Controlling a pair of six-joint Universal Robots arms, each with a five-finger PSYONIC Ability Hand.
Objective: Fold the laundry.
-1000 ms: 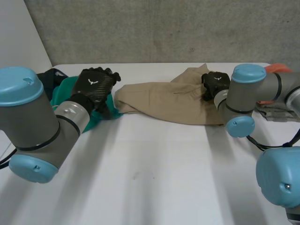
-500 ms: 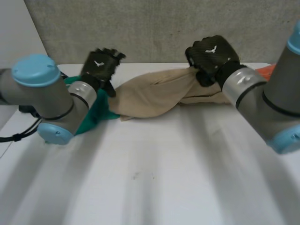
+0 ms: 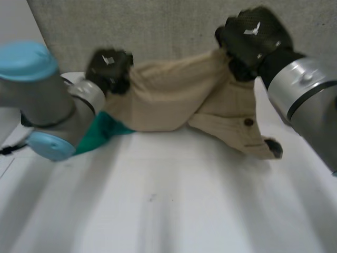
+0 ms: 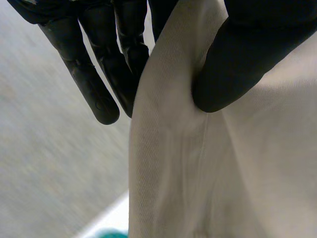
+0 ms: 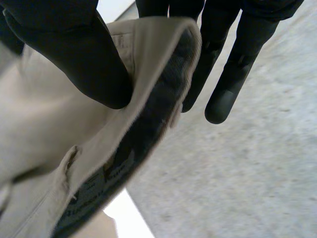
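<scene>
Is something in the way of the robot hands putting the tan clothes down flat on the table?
Nothing visible in front: the white table there is bare. A teal cloth lies beneath the end of the tan garment that the left robot hand pinches.

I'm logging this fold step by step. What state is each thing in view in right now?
beige garment: held up and stretched between both hands, with a buttoned flap hanging toward the table.
left hand: shut, pinching one end of the beige garment between thumb and fingers.
right hand: shut, pinching the dark-lined edge at the other end.
teal cloth: crumpled on the table, held by neither hand.
</scene>
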